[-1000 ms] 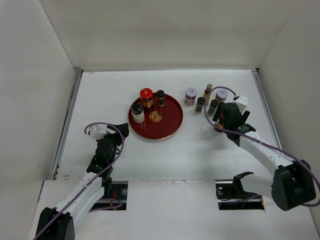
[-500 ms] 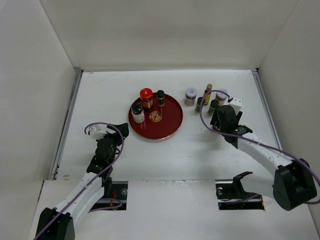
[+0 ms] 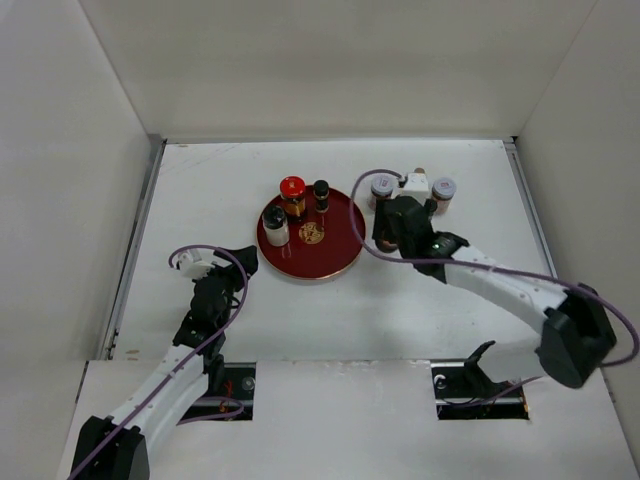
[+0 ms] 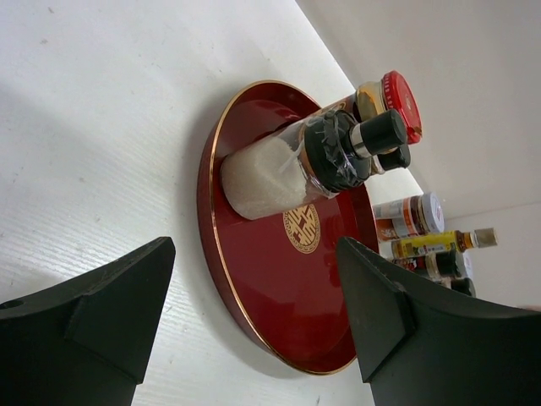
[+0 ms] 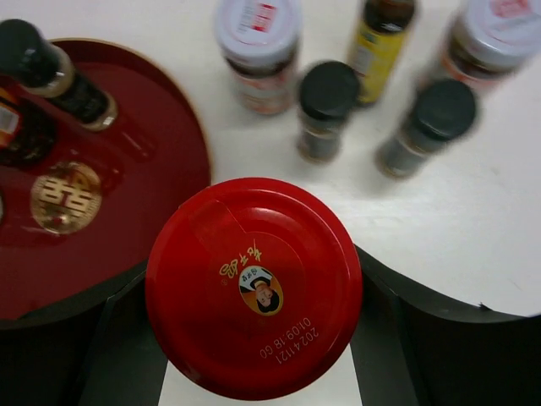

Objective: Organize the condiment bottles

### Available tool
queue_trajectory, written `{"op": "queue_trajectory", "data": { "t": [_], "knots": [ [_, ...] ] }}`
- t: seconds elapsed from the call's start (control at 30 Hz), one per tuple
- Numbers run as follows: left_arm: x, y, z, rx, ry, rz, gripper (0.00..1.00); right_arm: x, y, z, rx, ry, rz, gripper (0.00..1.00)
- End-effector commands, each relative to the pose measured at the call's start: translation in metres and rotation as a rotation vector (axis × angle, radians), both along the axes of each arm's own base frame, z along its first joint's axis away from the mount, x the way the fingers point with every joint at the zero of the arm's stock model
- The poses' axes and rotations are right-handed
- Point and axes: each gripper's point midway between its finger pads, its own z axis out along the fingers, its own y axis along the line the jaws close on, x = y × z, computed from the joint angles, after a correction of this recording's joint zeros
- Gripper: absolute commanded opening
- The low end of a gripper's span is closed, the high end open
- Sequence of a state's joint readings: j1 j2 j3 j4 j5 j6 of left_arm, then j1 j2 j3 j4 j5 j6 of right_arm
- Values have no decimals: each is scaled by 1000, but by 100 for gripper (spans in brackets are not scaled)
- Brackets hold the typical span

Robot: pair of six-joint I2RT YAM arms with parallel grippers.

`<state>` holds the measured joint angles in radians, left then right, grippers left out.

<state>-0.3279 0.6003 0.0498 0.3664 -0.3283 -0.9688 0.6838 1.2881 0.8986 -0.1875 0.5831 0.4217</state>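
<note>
My right gripper (image 5: 254, 296) is shut on a jar with a red lid (image 5: 254, 288), held above the table just right of the round red tray (image 5: 127, 245). In the top view that gripper (image 3: 388, 232) hides the jar. On the tray (image 3: 325, 258) stand another red-lidded amber jar (image 3: 292, 195), a dark black-capped bottle (image 3: 321, 193) and a white bottle (image 3: 275, 225). Behind the held jar stand two pale-lidded jars (image 5: 258, 42) (image 5: 490, 38), a slim yellow bottle (image 5: 380, 34) and two black-capped bottles (image 5: 328, 106) (image 5: 427, 123). My left gripper (image 3: 240, 262) is open, left of the tray.
The left wrist view looks between my open fingers (image 4: 363, 304) at the tray (image 4: 279, 313) and the white bottle (image 4: 270, 169) on it. White walls enclose the table at the back and on both sides.
My right arm has swung left, from the right of the bottle cluster to beside the tray's right rim. The left arm has not moved.
</note>
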Motion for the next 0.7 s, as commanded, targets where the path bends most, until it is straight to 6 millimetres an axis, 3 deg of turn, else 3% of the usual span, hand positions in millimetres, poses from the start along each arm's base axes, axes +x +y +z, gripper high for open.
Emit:
{"op": "queue_trajectory", "data": {
  "t": [0.0,0.17,0.33,0.47,0.57,0.67],
  "knots": [
    [-12,3,-33,24,32,-11,77,48,60,72,154,-210,62,57],
    [-12,1,-33,24,34,-19,77,86,117,65,127,-201,123,57],
    [-13,0,-34,24,35,-24,77,119,148,46,85,-184,133,57],
    [-13,0,-34,26,35,-24,77,134,160,32,72,-180,128,58],
    [-13,0,-32,23,28,-25,77,142,155,24,73,-176,93,60],
    [-13,0,-34,24,34,-25,77,144,149,19,70,-171,78,69]
  ]
}}
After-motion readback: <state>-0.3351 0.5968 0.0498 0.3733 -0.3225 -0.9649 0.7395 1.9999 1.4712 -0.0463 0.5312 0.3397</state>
